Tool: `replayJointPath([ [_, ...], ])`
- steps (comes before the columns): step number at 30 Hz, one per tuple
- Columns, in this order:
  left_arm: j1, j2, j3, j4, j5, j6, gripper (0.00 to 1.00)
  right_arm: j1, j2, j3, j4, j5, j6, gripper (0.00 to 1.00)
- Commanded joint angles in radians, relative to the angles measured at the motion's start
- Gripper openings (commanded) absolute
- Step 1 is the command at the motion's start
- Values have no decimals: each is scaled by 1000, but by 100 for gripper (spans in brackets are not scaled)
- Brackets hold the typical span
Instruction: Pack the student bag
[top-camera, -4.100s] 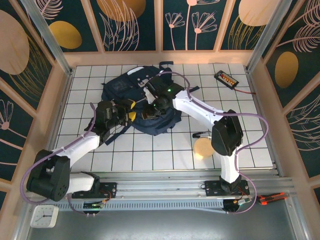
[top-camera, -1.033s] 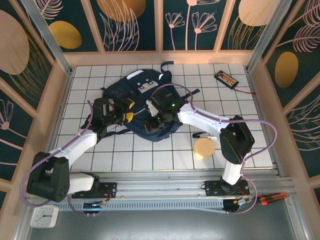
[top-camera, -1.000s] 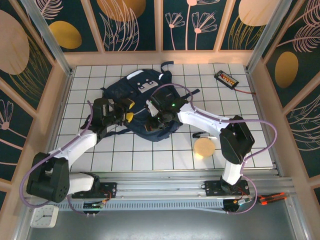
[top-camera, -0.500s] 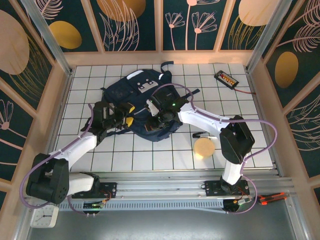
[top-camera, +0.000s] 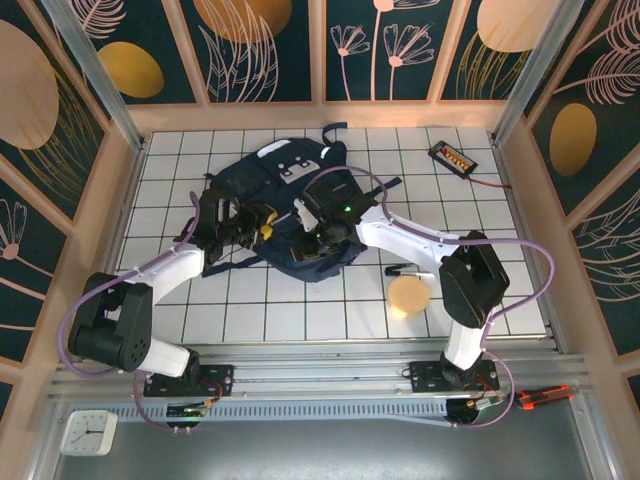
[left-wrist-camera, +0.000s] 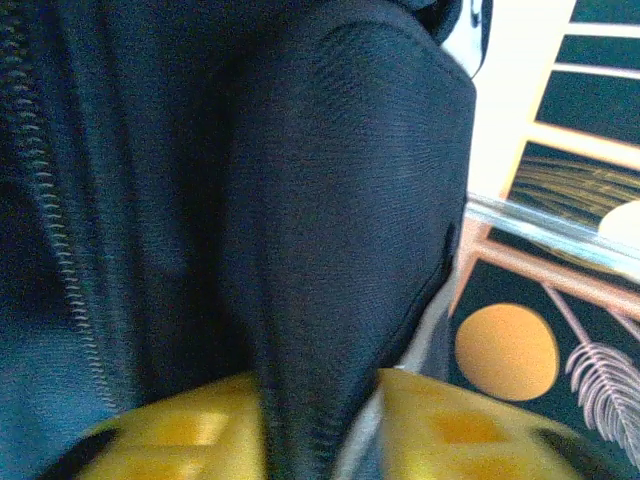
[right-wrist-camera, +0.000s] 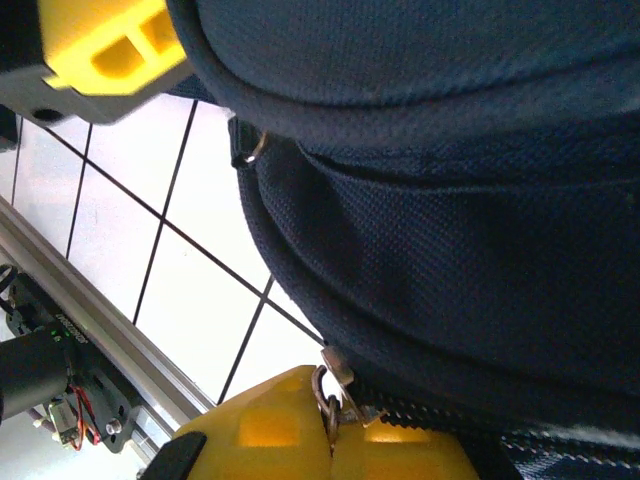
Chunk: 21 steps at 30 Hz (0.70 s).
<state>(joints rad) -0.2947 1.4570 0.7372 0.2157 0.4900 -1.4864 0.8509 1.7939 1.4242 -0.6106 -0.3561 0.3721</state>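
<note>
- A small white clock (top-camera: 90, 432) lies at the near left corner, in front of the rail that carries the arm bases. An orange-handled tool (top-camera: 545, 396) lies at the near right.
- On the white gridded table (top-camera: 300, 310), a round tan disc (top-camera: 408, 295) sits right of centre. A thin black pen-like object (top-camera: 402, 268) lies just beyond it.
- The right gripper (top-camera: 308, 243) is at the near edge of the student bag (top-camera: 270, 175). In the right wrist view, the two yellow fingers (right-wrist-camera: 270, 435) are pressed together on the metal zipper pull (right-wrist-camera: 328, 392). The pull sits at the end of a zip line on the navy fabric (right-wrist-camera: 450, 250).
- A second small metal ring (right-wrist-camera: 250, 150) hangs from a seam of the bag, above the bare tiles.
- The left gripper (top-camera: 258, 226) is at the bag's near-left side, near the right gripper but apart from it. In the left wrist view, its yellow fingers (left-wrist-camera: 180, 430) stand either side of a raised fold of the navy fabric (left-wrist-camera: 330, 200). The fold fills the gap, and the jaws are still closing on the bag. A line of zipper teeth (left-wrist-camera: 60, 250) runs down the cloth to the left of the fold.
- The student bag lies flat on the table, left of centre and toward the far side. Its white-grey patches face up at the far end, and a black strap loop reaches toward the back wall.
- A small black device with an orange face (top-camera: 452, 155) sits at the far right of the table, well apart from the bag, with a cable trailing right.
</note>
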Motion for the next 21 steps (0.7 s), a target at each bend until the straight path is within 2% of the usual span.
replayJointPath([
  [1, -9, 19, 43, 87, 22, 28, 7, 34, -4, 26, -39, -41, -22, 0],
  [2, -10, 14, 51, 69, 23, 49, 0, 29, -10, 25, -48, -33, -23, 0],
  [5, -3, -3, 98, -68, -8, 163, 0, 6, -40, 4, -59, -18, -16, 0],
  [9, 37, -44, 127, -163, -56, 257, 0, -35, -98, -35, -90, 4, -24, 0],
  [15, 68, 6, 352, -476, -144, 608, 0, -132, -192, -120, -131, 15, -75, 0],
  [21, 85, 85, 458, -541, -73, 751, 0, -227, -207, -163, -139, -39, -215, 0],
])
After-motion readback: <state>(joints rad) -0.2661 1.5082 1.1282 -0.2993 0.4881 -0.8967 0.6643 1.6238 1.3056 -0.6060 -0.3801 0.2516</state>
